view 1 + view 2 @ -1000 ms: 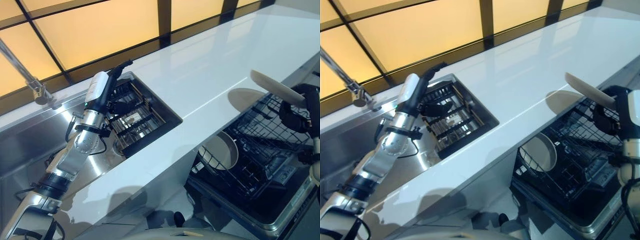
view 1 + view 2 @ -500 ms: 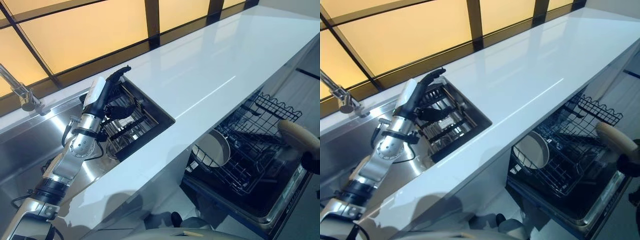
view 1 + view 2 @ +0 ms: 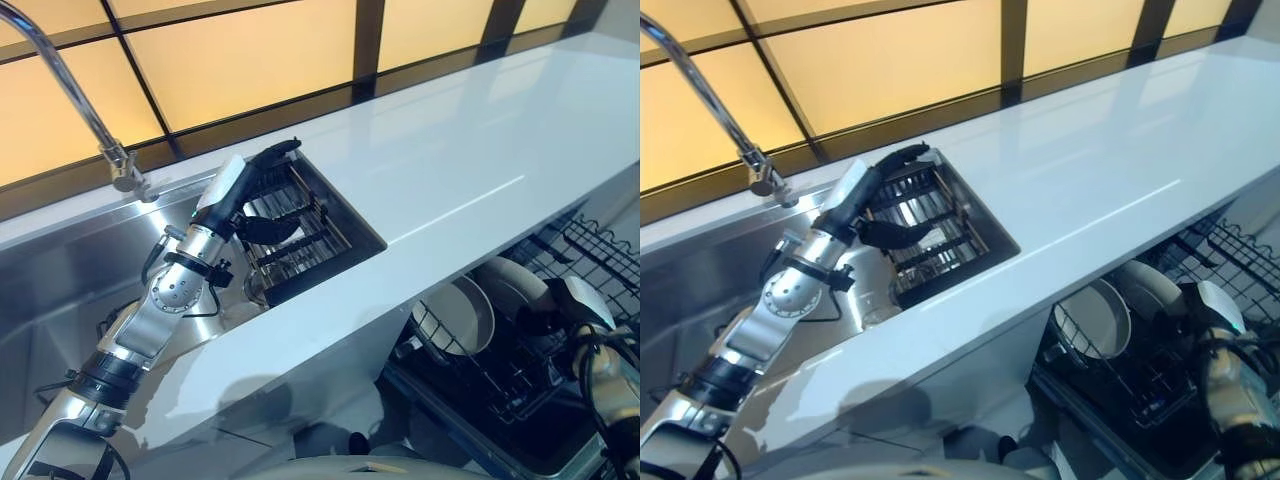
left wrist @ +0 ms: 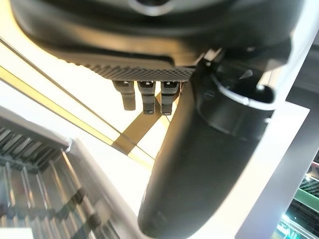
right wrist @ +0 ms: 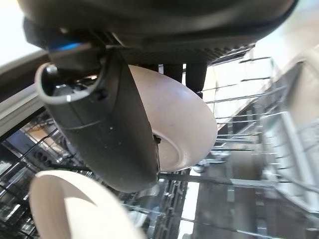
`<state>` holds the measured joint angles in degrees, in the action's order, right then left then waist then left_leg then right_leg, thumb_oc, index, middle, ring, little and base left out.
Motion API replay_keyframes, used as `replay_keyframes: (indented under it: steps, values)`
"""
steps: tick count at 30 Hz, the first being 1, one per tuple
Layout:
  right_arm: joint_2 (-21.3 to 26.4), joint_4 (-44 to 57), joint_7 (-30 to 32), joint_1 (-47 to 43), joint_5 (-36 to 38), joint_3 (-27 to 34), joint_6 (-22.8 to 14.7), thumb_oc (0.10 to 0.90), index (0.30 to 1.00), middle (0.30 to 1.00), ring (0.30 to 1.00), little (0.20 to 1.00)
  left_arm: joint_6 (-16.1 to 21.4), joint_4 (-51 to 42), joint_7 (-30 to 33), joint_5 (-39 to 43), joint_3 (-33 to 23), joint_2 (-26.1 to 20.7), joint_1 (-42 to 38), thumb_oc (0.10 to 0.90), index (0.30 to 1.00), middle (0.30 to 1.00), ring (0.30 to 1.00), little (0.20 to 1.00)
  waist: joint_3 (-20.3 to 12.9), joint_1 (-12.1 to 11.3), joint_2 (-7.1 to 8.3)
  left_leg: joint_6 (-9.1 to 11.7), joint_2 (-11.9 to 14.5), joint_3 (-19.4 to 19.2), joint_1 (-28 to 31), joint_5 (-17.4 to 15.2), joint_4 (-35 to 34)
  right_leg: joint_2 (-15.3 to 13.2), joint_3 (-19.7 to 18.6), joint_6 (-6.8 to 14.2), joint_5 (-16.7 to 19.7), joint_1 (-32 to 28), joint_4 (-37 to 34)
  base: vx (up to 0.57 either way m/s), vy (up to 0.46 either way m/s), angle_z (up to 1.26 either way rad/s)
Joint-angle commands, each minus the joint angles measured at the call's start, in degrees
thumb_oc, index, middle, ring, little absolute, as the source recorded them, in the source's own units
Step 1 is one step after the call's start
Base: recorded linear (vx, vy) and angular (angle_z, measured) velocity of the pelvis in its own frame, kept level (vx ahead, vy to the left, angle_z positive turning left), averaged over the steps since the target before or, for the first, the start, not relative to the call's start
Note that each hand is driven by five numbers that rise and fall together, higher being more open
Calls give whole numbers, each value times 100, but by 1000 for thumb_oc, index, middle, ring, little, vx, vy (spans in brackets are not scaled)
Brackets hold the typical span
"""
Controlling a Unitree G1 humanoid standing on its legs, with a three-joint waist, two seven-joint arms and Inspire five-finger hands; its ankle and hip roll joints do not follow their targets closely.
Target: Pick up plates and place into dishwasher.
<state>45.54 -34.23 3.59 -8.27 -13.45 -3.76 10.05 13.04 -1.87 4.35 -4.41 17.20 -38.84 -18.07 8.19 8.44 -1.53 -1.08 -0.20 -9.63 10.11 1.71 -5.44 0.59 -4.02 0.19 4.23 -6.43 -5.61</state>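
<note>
My right hand [image 3: 560,315] is down inside the dishwasher's lower rack [image 3: 600,250], shut on a white plate [image 3: 508,285]. In the right wrist view the thumb [image 5: 114,129] lies across that plate [image 5: 179,119] with fingers behind its rim. The held plate stands nearly upright among the wires, just right of another white plate [image 3: 462,318] that leans in the rack's left end. My left hand [image 3: 250,185] hovers open over the dark dish rack [image 3: 305,240] in the sink, holding nothing.
A long white counter [image 3: 450,160] runs between the sink and the dishwasher's open front. A curved steel faucet [image 3: 70,85] rises at the sink's far left. The steel sink floor [image 3: 60,290] lies under my left arm.
The camera has shifted. My right hand has carried the plate from above the dishwasher down into the rack, beside the other plate. The left hand stays over the sink rack.
</note>
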Motion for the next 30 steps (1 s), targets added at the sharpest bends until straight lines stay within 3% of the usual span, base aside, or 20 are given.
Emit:
replay_keyframes:
  steps: [1,6,13,23,24,25,30]
  values:
    - [211,-402,-120,-827,10,-393,133,100,300,300,300,200,452,-339,204,326,79,-23,-1178,800,900,900,900,900,-453,-197,95,-121,74,105,109,-702,44,163,275,124,-448,-115,61,3,-44,14]
    - [50,-1092,-271,-1229,-34,-726,440,100,300,300,300,200,386,-400,222,364,97,-87,-1265,800,900,900,900,900,-437,-331,72,-111,76,195,109,-689,44,145,381,99,-487,-155,61,6,-34,13]
    - [-67,-1822,-426,-1178,-199,-725,730,100,300,300,300,200,464,-468,236,395,-46,-182,-1158,800,900,900,900,900,-410,-414,45,-105,71,261,109,-682,44,129,450,97,-513,-183,61,1,-2,9]
    - [-122,-2415,-531,-852,-197,-745,500,100,300,300,300,200,492,-487,131,517,-89,-209,-1117,800,900,900,900,900,-392,-439,65,-130,67,250,144,-711,44,112,452,125,-515,-211,61,0,2,1]
    - [-127,-2389,-514,-815,-185,-733,493,278,453,453,453,378,492,-488,115,515,-79,-205,-1113,800,900,900,900,900,-395,-432,68,-132,66,243,146,-715,44,112,444,128,-514,-210,61,-8,36,-1]
    - [-150,-2379,-332,-687,-163,-659,401,800,900,900,900,900,508,-528,90,463,-62,-188,-1088,800,900,900,900,900,-388,-417,71,-138,67,228,154,-729,44,113,419,139,-508,-211,61,-13,51,-2]
    - [-144,-2072,-204,-539,-16,-521,362,800,900,900,900,900,551,-514,153,434,-47,-174,-1059,800,900,900,900,900,-368,-365,77,-144,69,187,170,-738,44,117,372,149,-494,-212,61,-8,28,-1]
